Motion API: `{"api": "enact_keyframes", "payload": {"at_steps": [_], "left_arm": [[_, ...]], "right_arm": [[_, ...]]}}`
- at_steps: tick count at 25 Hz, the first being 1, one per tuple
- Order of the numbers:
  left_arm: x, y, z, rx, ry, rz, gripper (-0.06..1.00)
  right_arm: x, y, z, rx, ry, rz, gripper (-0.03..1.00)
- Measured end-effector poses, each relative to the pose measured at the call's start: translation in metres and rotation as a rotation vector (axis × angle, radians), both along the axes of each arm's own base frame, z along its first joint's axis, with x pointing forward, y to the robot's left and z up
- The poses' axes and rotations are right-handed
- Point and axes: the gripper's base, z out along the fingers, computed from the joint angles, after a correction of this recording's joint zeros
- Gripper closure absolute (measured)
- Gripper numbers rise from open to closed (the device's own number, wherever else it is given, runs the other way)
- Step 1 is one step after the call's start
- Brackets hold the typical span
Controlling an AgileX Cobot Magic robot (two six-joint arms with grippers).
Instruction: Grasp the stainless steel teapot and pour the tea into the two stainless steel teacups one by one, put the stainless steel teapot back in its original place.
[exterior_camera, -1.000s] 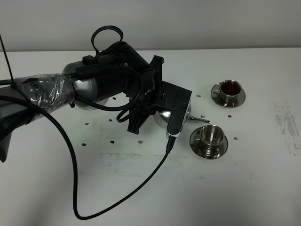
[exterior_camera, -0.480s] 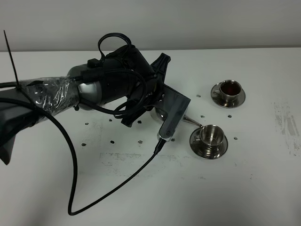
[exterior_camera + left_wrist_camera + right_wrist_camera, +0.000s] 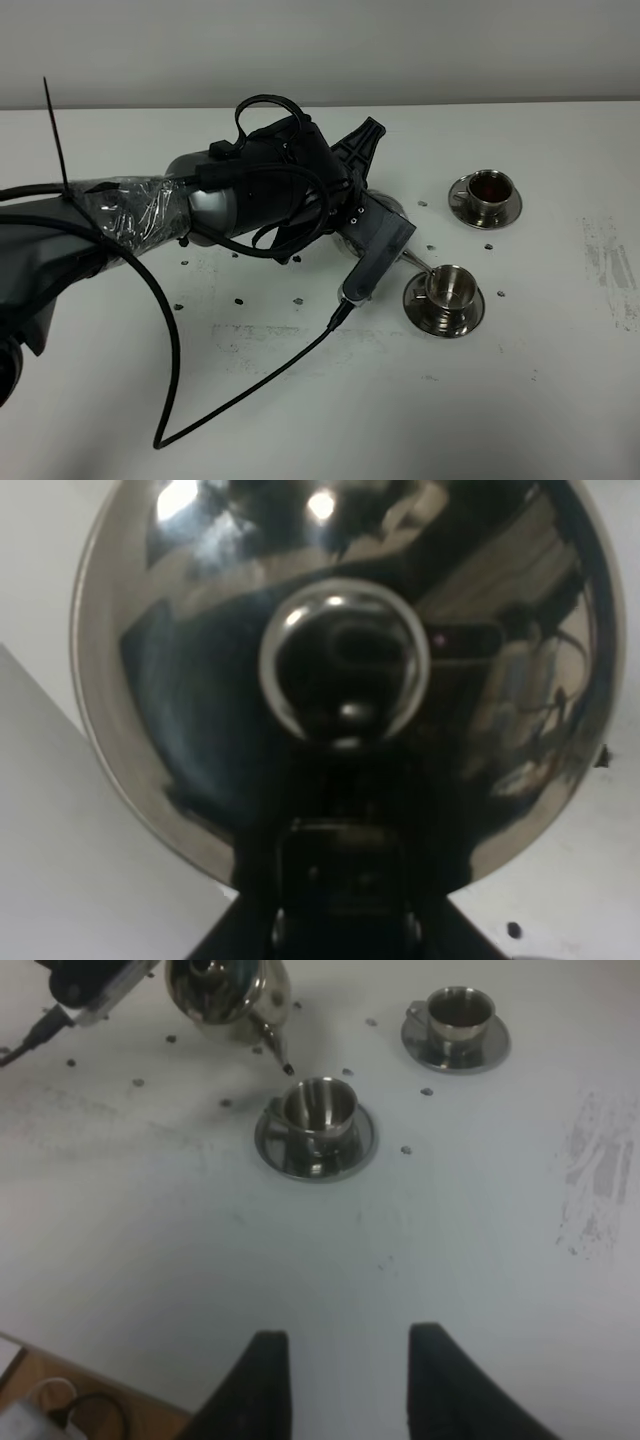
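My left hand (image 3: 345,820), clenched on the teapot (image 3: 222,995), holds its spout (image 3: 272,1042) just above the near cup (image 3: 318,1106); I should tilt slowly, tip centred.

A white worktop (image 3: 560,400) carried small dark specks (image 3: 240,298) scattered around its middle and a grey scuffed patch (image 3: 608,262) toward one side, below a pale wall (image 3: 450,50).
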Motion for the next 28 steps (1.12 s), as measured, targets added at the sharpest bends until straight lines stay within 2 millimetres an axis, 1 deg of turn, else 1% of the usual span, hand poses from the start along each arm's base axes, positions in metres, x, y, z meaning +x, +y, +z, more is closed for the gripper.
{"api": "enact_keyframes", "payload": {"at_steps": [7,12,19,28], "left_arm": [[-0.002,-0.008,0.003,0.025,-0.06,-0.071,0.75],[-0.001,-0.009,0.005,0.062,-0.101,-0.105,0.75],[0.0,-0.01,0.006,0.073,-0.123,-0.125,0.75],[-0.001,-0.016,0.008,0.065,-0.164,-0.177,0.75]], "right_arm": [[0.0,0.0,0.0,0.0,0.0,0.0,0.66],[0.0,0.0,0.0,0.0,0.0,0.0,0.66],[0.0,0.0,0.0,0.0,0.0,0.0,0.66],[0.0,0.0,0.0,0.0,0.0,0.0,0.66]]}}
